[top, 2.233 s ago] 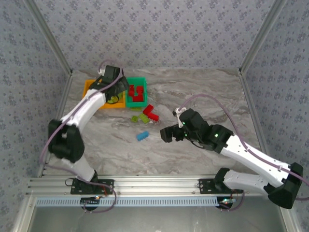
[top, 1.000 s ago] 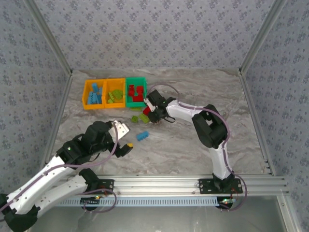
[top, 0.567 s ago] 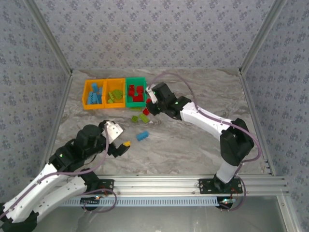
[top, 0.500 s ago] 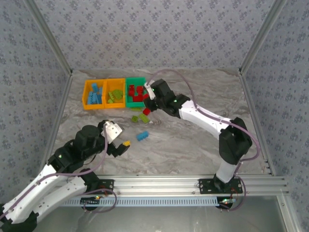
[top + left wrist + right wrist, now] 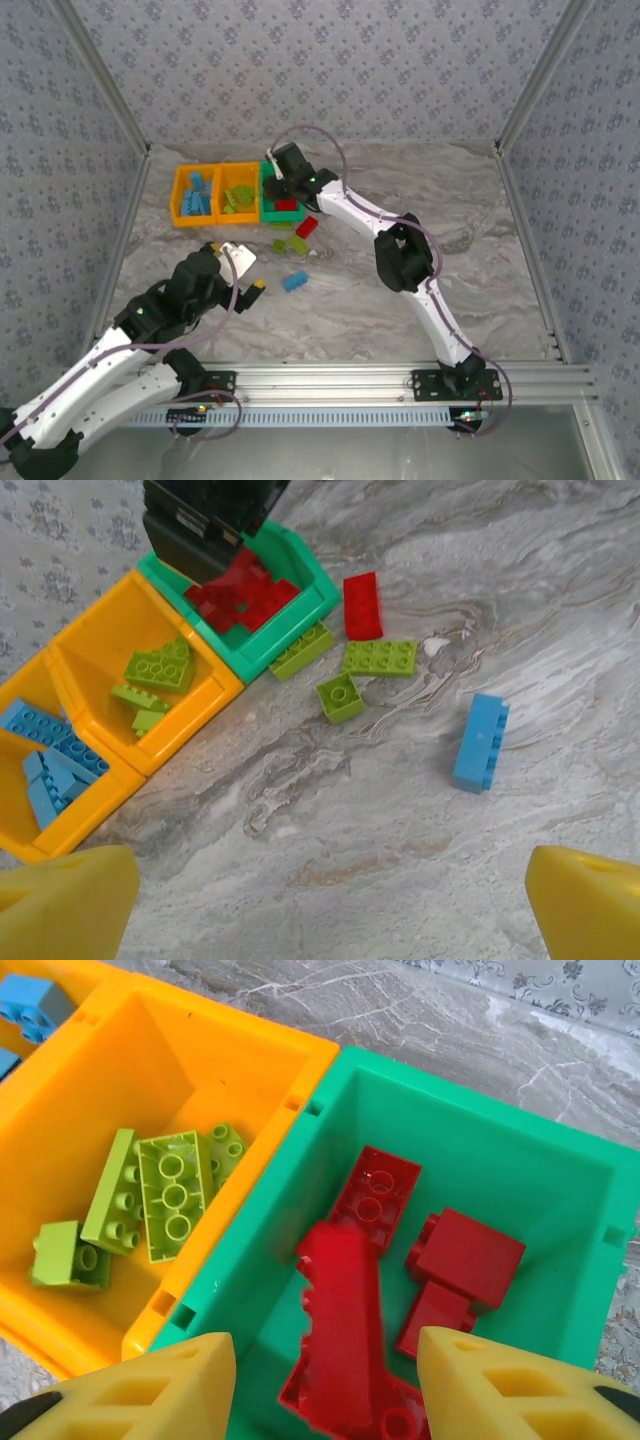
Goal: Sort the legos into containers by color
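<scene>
Three bins [image 5: 177,203]: joined in a row at the far left of the table, one colour to each. Blue legos lie in the outer orange one, lime in the middle orange bin [image 5: 215,1055], red in the green bin [image 5: 480,1135].
Right gripper [image 5: 325,1380]: reaches across and hangs directly over the green bin, the correct place for red.
Right gripper jaws: partly apart, with a clear gap between each pad and the piece below, so nothing is gripped.
Smeared red brick [image 5: 340,1310]: sits between the fingers and over the red pile. The blur suggests it is dropping in, though that is a judgement.
Left gripper [image 5: 325,905]: spread fully wide and empty, held above bare table near the front, well apart from the bins. It seems parked out of the other arm's reach.
Loose legos: five remain on the table just beside the green bin. They are a loose red brick [image 5: 361,605], three lime pieces [image 5: 380,657] and a blue brick [image 5: 480,742] nearest the left gripper.
Progress: mostly sorted, with those five still to be binned.
</scene>
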### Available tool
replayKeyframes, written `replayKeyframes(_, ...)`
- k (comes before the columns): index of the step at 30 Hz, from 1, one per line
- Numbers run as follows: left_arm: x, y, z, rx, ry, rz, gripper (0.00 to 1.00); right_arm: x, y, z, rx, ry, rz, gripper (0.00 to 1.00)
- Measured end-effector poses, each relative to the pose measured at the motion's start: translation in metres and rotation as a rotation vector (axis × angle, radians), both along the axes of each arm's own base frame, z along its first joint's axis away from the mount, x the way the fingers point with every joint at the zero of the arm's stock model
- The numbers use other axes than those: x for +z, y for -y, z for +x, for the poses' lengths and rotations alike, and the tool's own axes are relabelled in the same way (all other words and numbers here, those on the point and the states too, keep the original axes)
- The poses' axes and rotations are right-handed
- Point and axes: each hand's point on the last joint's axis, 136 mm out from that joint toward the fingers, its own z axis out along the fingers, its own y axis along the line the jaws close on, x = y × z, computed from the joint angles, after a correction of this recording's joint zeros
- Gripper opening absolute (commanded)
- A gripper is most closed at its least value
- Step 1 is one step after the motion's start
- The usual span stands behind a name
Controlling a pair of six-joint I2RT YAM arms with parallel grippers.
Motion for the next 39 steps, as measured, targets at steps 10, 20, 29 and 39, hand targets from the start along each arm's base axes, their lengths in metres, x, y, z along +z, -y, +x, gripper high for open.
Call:
replayKeyframes(10, -0.005, -0.001, 0.003, 0.023, -0.016, 0.015, 0.99, 0.087, 0.053, -0.076, 0.045, -0.009, -0.013, 0.62)
replayKeyframes(20, -0.01, 0.047, -0.003, -0.037, -0.19, -0.101, 0.99, 0.157, 0.12, -0.262, 0.233, 0.043, 0.071, 0.9)
replayKeyframes(29, -0.09, 0.092, 0.006, -0.003, -0.459, -0.03, 0.93, 0.067, 0.171, -0.343, 0.239, -0.153, 0.07, 1.0)
replayKeyframes(39, -0.145, 0.101, 0.035, 0.077, -0.548, 0.068, 0.72, 0.061, 0.184, -0.343, 0.151, -0.172, 0.093, 1.0)
